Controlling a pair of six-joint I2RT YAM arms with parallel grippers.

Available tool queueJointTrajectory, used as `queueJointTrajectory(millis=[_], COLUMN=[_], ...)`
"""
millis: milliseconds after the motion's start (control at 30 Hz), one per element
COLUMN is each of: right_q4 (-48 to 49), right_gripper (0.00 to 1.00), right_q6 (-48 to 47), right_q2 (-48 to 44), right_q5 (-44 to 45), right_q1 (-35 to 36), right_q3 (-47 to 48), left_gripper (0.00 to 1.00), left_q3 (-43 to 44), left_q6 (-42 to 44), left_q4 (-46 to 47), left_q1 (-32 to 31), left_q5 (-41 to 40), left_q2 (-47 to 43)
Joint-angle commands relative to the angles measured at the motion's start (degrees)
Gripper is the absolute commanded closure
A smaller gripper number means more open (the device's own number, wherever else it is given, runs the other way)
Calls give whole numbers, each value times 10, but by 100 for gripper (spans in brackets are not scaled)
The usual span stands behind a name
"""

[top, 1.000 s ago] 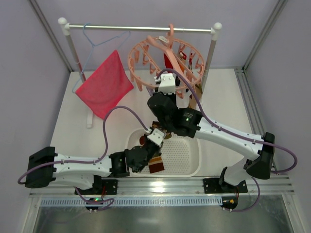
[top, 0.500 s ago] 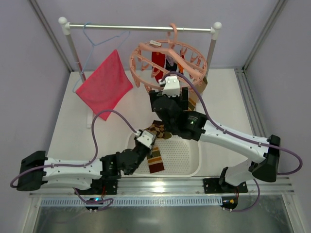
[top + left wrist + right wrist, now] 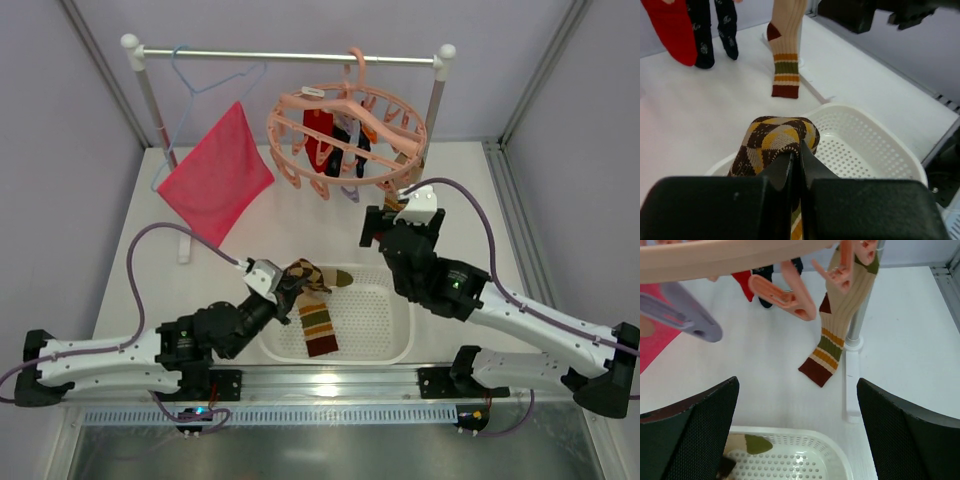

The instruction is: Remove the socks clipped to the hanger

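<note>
Here, at the left gripper (image 3: 800,150): pinches a fold of the brown-and-tan argyle sock (image 3: 774,137) between fingers pressed all but together. Holds that sock up over the edge of the white perforated basket (image 3: 875,122), with the basket floor opening ahead and to the right of the fingers. Shows, in the top view, a loose striped sock (image 3: 318,330) lying flat on the basket floor just right of this gripper. Farther ahead, beyond bare table (image 3: 705,115), finds the clipped striped sock (image 3: 785,60) hanging cuff-down, and left of it the red sock (image 3: 672,30) and two navy socks (image 3: 704,40), all well apart from the fingers.

At the right gripper (image 3: 797,382): spreads its fingers wide, with nothing between them. Hovers below the near edge of the salmon-pink hanger (image 3: 715,257), with the basket's rim beneath the fingers. Just above and ahead, shows pink clips (image 3: 785,295) dangling from the ring, plus one lilac clip (image 3: 687,322) to the left. Ahead and slightly right, places the clipped striped sock close beside the rail's upright post (image 3: 857,325); whether touching it, cannot tell. Ahead-left and farther off, catches the tips of the red and navy socks, and at the far left a corner of the pink-red cloth (image 3: 650,347).
</note>
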Motion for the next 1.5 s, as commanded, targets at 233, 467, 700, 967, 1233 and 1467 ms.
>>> queueJointTrajectory(millis=[233, 467, 700, 967, 1233, 1467], right_q4=[53, 88, 89, 94, 113, 112], right_gripper=[0, 0, 0, 0, 0, 0], right_q6=[69, 79, 77, 72, 74, 74], right_q2=[-50, -114, -174, -192, -184, -183], right_q5=[-110, -195, -226, -227, -237, -236], right_q1=[-118, -195, -241, -251, -259, -263], right_q3=[-126, -202, -243, -258, -267, -267], left_gripper=[100, 100, 100, 100, 100, 0], left_q3=[152, 148, 75, 23, 3, 16], left_q6=[-36, -57, -136, -154, -154, -160], left_q4=[-112, -66, 55, 76, 16, -61], left_q1=[-3, 32, 142, 166, 166, 166], left_q5=[251, 414, 548, 514, 446, 338], left_q2=[5, 69, 123, 161, 163, 160])
